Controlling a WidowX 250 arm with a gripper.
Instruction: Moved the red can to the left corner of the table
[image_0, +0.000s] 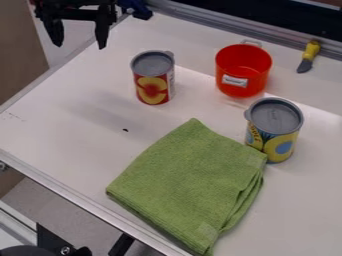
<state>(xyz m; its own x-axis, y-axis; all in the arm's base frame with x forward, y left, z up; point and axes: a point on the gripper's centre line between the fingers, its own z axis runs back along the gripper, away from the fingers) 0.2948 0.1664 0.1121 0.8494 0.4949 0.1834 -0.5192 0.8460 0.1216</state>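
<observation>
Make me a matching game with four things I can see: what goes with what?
Things:
1. gripper
2. cloth
3. knife
4. red can

Clues:
A. has a yellow handle
B. stands upright with a grey top
C. open, holding nothing
D. green and lying flat

Right pairs: 1-C, 2-D, 3-A, 4-B

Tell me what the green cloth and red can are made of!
The green cloth looks like soft, matte fabric, folded with a fine texture. The red can seems smooth metal, from its tin shape; its dull gray lid, with a side tab, may be plastic.
</observation>
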